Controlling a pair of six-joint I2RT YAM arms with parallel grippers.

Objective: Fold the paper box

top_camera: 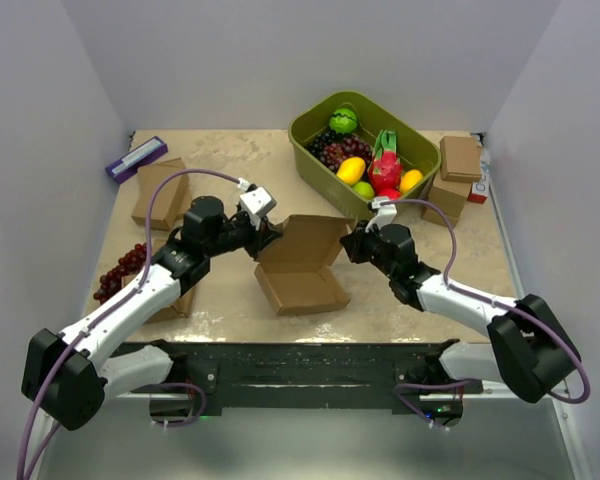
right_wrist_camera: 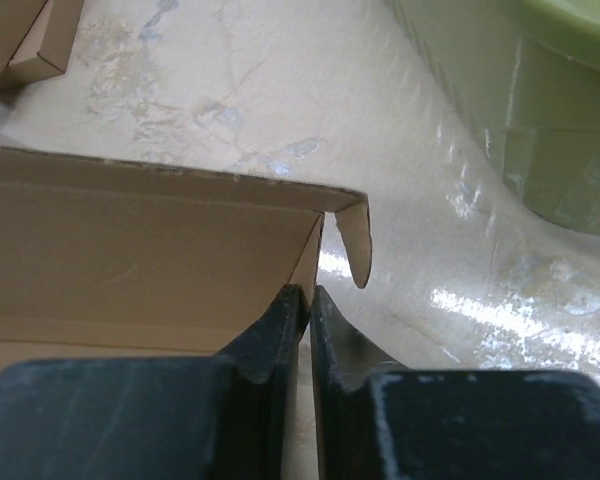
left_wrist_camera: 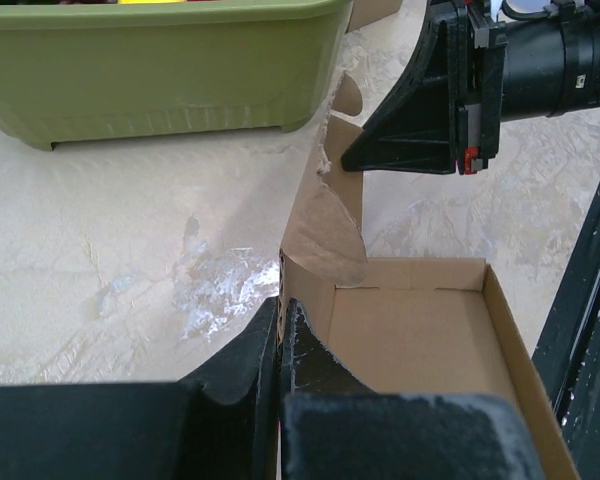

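Mid table: paper box, lid flap up at far side, long axis left-right. L claw pinches flap's left edge, R claw pinches flap's right edge. Box lies btwn both, equally near.

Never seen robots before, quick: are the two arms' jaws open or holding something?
Left gripper: closed, pinching the box lid's edge.
Right gripper: closed on the box's edge.
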